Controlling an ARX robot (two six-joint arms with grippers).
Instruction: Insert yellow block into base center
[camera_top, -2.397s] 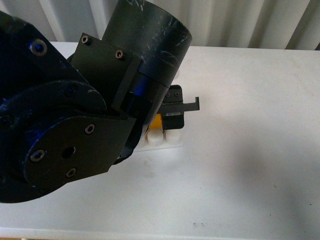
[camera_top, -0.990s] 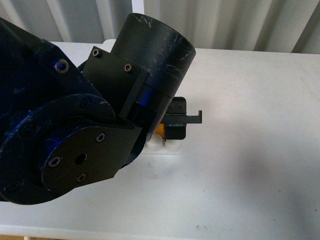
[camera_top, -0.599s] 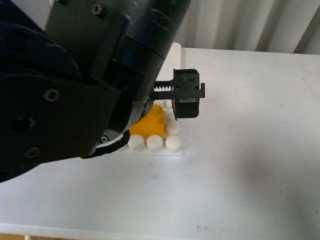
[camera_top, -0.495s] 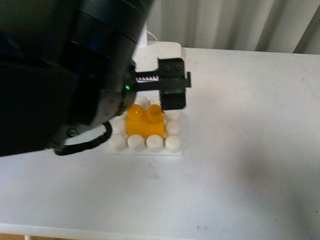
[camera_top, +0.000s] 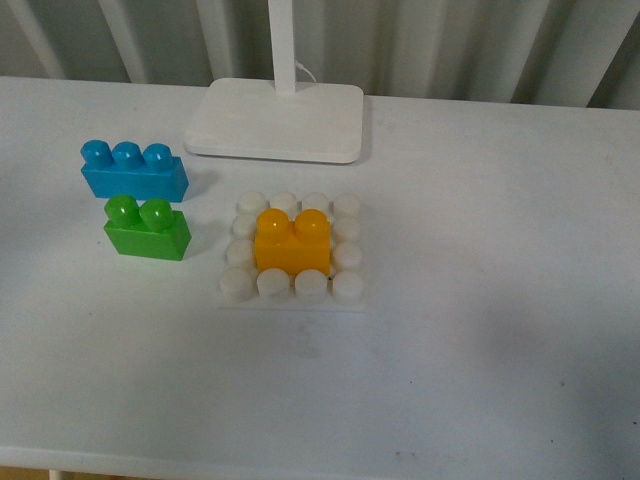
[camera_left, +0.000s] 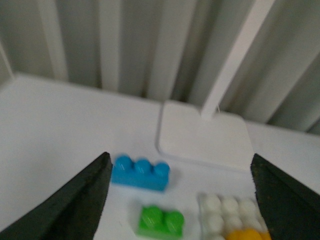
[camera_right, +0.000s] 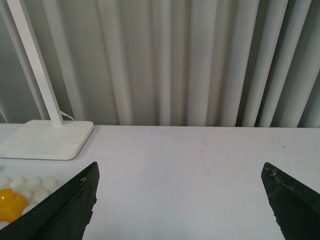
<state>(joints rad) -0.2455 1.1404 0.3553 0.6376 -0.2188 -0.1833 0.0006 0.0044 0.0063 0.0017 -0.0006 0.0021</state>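
The yellow block (camera_top: 292, 241) sits upright in the middle of the white studded base (camera_top: 240, 288), ringed by white studs. Neither arm shows in the front view. In the left wrist view my left gripper (camera_left: 181, 200) is open and empty, high above the table, with the base (camera_left: 220, 211) and the top of the yellow block (camera_left: 245, 235) far below it. In the right wrist view my right gripper (camera_right: 180, 200) is open and empty over bare table; the base (camera_right: 20, 184) and the yellow block (camera_right: 9, 204) show at that picture's edge.
A blue three-stud brick (camera_top: 133, 170) and a green two-stud brick (camera_top: 147, 229) stand left of the base. A white lamp foot (camera_top: 275, 120) with a post stands behind it. Grey curtains hang behind the table.
The left arm, which filled the front view over the base, has let go of the yellow block and drawn back out of that view. The block stays seated in the base.
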